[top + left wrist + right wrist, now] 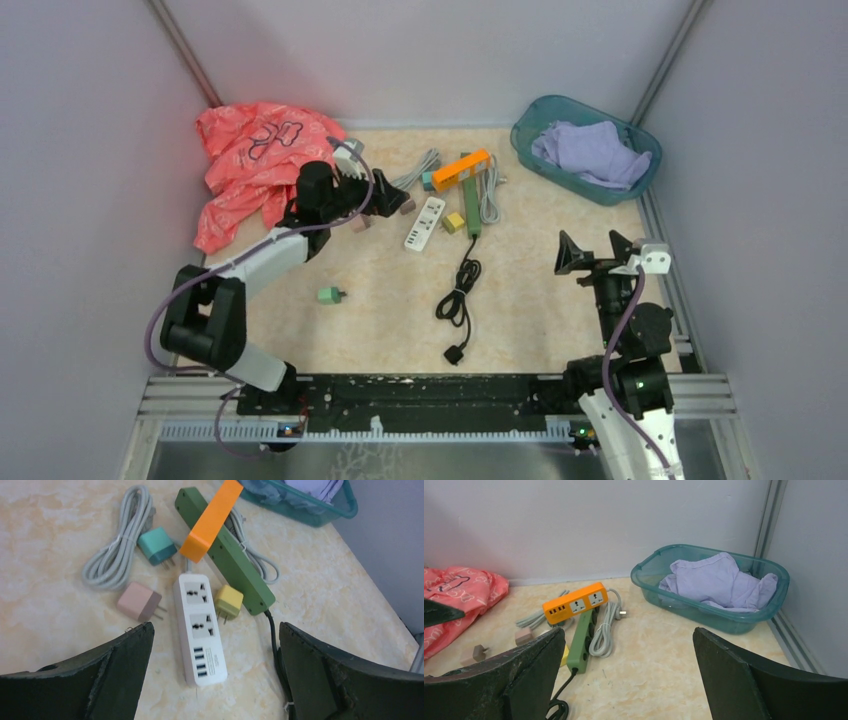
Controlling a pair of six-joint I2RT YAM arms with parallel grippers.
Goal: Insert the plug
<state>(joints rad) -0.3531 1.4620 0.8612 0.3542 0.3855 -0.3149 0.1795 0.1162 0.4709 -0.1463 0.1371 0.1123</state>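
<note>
I count five loose plugs here, each lying outside any socket. One of two pink plug adapters [138,601] lies just left of the white power strip [200,630] with its prongs turned toward it. The yellow plug adapter [228,601] sits between that strip and the green power strip [235,565]. The teal plug adapter [156,546] lies farther back beside the coiled grey cable [117,550], and the green plug adapter [329,295] lies alone on the table [540,220], well apart from the rest and nearer the arm bases. My left gripper [215,635] hangs left of the white power strip with its jaws spread wide, holding nothing; in the wrist view one pink plug adapter shows just above the left finger's tip. The orange power strip [211,521] lies tilted across the far end of the green power strip. A black cord [458,295] runs from the green strip's near end toward the bases, looped partway along. A second pale cable [604,625] is coiled on the green strip's right side. My right gripper [596,250] hovers off to the right, jaws just as wide and holding nothing, well apart from the strips. Behind it, in the far right corner, a teal plastic basin [530,135] holds a lavender cloth [592,152]. A coral garment [250,160] is heaped in the far left corner.
</note>
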